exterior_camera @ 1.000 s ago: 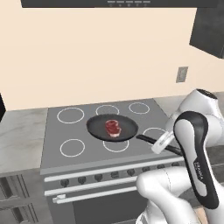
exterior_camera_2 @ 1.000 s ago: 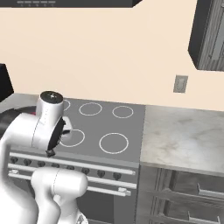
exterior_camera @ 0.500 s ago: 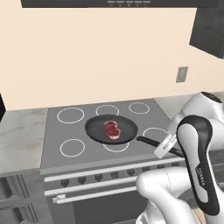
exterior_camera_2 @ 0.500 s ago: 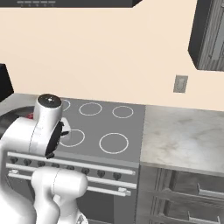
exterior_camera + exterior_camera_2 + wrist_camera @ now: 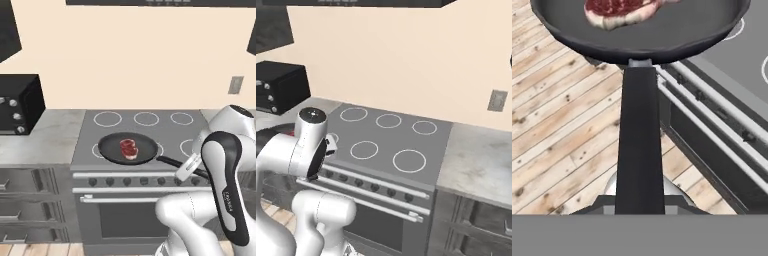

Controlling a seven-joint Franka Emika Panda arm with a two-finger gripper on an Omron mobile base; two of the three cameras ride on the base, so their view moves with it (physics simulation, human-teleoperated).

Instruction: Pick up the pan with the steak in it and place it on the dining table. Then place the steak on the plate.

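The black pan (image 5: 142,152) hangs level at the stove's front left, with the reddish steak (image 5: 129,148) lying in its middle. My gripper (image 5: 187,168) is shut on the far end of the pan's long handle (image 5: 172,162). In the hand view the pan (image 5: 677,30) spans the top with the steak (image 5: 619,11) at its upper edge. The handle (image 5: 639,145) runs straight down toward me. Beneath the pan lie the wooden floor and the stove's front edge. The dining table and the plate are out of view.
The grey stove (image 5: 165,131) has several white burner rings and a knob row along its front (image 5: 145,181). A black toaster oven (image 5: 19,105) stands on the left counter (image 5: 47,137). A marble counter (image 5: 481,160) lies right of the stove. Wooden floor (image 5: 557,125) lies below.
Both base views have shifted, so the base has moved: the stove sits further right in the left base view and the toaster oven has come into view. The pan stays in the grip.
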